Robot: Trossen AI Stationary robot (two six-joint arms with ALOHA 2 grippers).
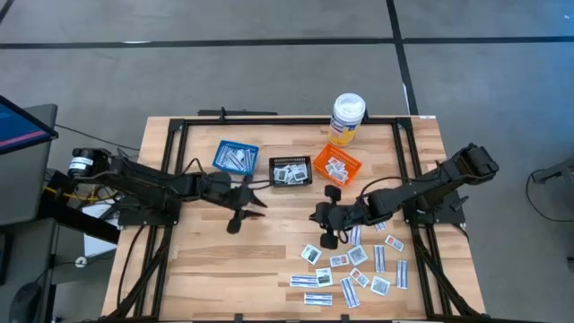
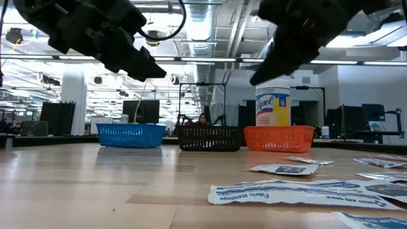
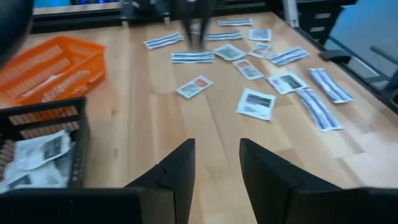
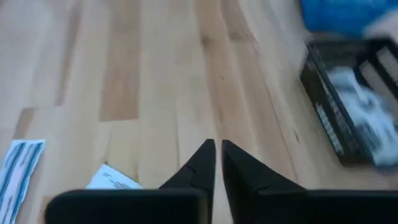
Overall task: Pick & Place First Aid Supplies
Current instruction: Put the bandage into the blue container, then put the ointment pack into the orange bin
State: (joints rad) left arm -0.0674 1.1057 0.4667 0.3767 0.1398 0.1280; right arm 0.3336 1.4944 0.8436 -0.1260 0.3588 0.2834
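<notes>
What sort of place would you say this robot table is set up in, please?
Probably a large open lab or industrial workspace: exposed ceiling ducts and pipes, rows of monitors at desks beyond the wooden table, and a grey concrete floor.

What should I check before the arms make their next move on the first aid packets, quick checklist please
1. Left gripper empty, fingers apart over bare wood: ok.
2. Right gripper carrying a packet: fingers nearly together, nothing seen between them: no.
3. Loose packets within the right arm's reach: ok, close by.
4. Blue basket, black basket and orange basket upright with room: ok.
5. Bottle clear of both arms: ok, behind the baskets.
</notes>
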